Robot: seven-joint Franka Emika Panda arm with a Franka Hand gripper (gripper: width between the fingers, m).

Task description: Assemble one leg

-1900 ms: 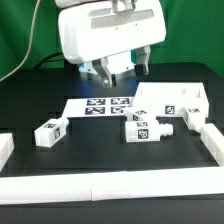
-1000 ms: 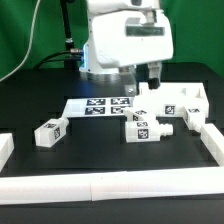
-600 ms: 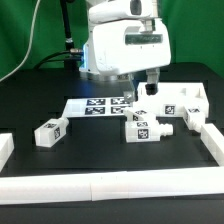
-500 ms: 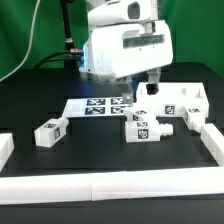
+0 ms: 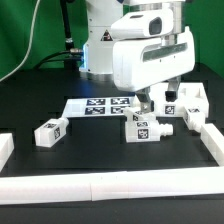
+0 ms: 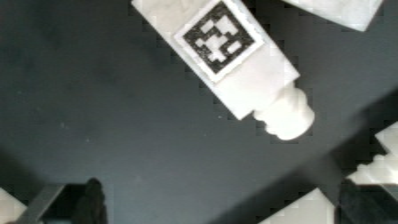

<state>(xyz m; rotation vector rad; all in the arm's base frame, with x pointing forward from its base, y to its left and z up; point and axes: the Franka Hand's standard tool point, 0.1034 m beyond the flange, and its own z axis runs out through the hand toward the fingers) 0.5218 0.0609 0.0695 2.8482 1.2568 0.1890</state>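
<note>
gripper [image 5: 156,101] hangs over the tagged white leg [image 5: 141,127], lying flat right of centre in the exterior view. fingers [image 5: 143,101] apart, empty, probably lining up to straddle it. threaded end [image 6: 285,116] left clear.

Four legs [image 5: 50,132] [image 5: 134,118] [image 5: 148,130] [image 5: 190,118]; one tabletop [image 5: 195,97]; one marker board [image 5: 98,105]

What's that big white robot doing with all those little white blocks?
The white robot arm is putting a piece of furniture together. Its jaws are open and empty, hovering over a short white plastic leg with a black square tag that lies on the black table. Nothing is picked up yet. Another white tagged leg lies by itself at the exterior view's left.
</note>
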